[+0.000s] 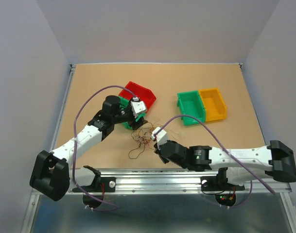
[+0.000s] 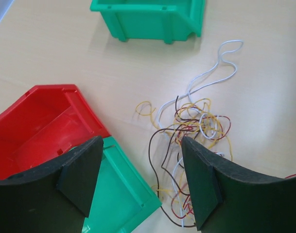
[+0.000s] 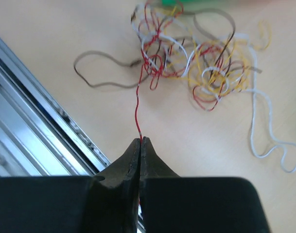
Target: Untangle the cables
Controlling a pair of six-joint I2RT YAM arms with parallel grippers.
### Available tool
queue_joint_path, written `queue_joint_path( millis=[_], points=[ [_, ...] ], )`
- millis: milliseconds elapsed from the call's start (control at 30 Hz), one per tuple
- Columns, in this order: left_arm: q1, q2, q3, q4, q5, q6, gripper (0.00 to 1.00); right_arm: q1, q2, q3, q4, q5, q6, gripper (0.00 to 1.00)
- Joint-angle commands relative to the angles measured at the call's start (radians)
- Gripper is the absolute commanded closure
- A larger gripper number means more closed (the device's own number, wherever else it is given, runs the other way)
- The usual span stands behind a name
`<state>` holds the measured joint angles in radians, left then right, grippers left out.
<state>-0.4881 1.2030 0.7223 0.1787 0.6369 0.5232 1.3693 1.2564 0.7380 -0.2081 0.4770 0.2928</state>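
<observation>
The cables point(image 1: 144, 135) lie as a loopy tangle of thin yellow, red, dark and white wires on the table between the two arms. My right gripper point(image 3: 140, 140) is shut on the end of a red cable point(image 3: 137, 104), which runs straight from the fingertips up into the tangle point(image 3: 196, 63). In the top view the right gripper point(image 1: 157, 149) sits just right of the tangle's near side. My left gripper point(image 2: 140, 145) hangs open above the tangle's left edge point(image 2: 196, 126), with nothing between its fingers. A white wire point(image 2: 220, 68) trails off from the knot.
A red bin point(image 1: 138, 93) and a green bin point(image 2: 118, 194) lie right under the left gripper. Another green bin point(image 1: 191, 107) and a yellow bin point(image 1: 213, 104) stand at the back right. The metal rail point(image 1: 152, 174) runs along the table's near edge, close by on the near side of the right gripper.
</observation>
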Motion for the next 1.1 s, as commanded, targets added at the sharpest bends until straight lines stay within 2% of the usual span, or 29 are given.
queue_joint_path(
  millis=[0,167,333,467,633,767,867,900,1067],
  points=[
    [0.005,-0.083,-0.012,0.019,0.174,0.067,0.23,0.008,-0.15,0.105,0.079,0.051,-0.083,0.99],
    [0.003,-0.134,-0.066,0.053,0.381,0.113,0.21,0.008,-0.268,0.214,0.095,0.023,-0.158,0.99],
    [0.003,-0.19,-0.103,0.191,0.535,0.031,0.21,0.008,-0.242,0.307,0.095,0.037,-0.199,1.0],
    [-0.032,-0.217,-0.106,0.277,0.567,-0.02,0.21,0.008,-0.21,0.353,0.095,0.045,-0.207,1.0],
    [-0.056,-0.25,-0.132,0.286,0.586,-0.003,0.21,0.008,-0.183,0.406,0.098,0.045,-0.211,1.0],
    [-0.055,-0.31,-0.147,0.304,0.479,-0.041,0.22,0.008,-0.163,0.42,0.098,0.075,-0.21,1.0],
    [-0.043,-0.376,-0.17,0.337,0.324,-0.126,0.22,0.008,-0.158,0.416,0.098,0.127,-0.201,0.99],
    [-0.043,-0.399,-0.179,0.344,0.323,-0.126,0.22,0.008,-0.158,0.413,0.101,0.138,-0.199,0.99],
    [-0.03,-0.503,-0.242,0.426,0.068,-0.215,0.22,0.008,-0.161,0.402,0.101,0.202,-0.198,1.0]
  ],
)
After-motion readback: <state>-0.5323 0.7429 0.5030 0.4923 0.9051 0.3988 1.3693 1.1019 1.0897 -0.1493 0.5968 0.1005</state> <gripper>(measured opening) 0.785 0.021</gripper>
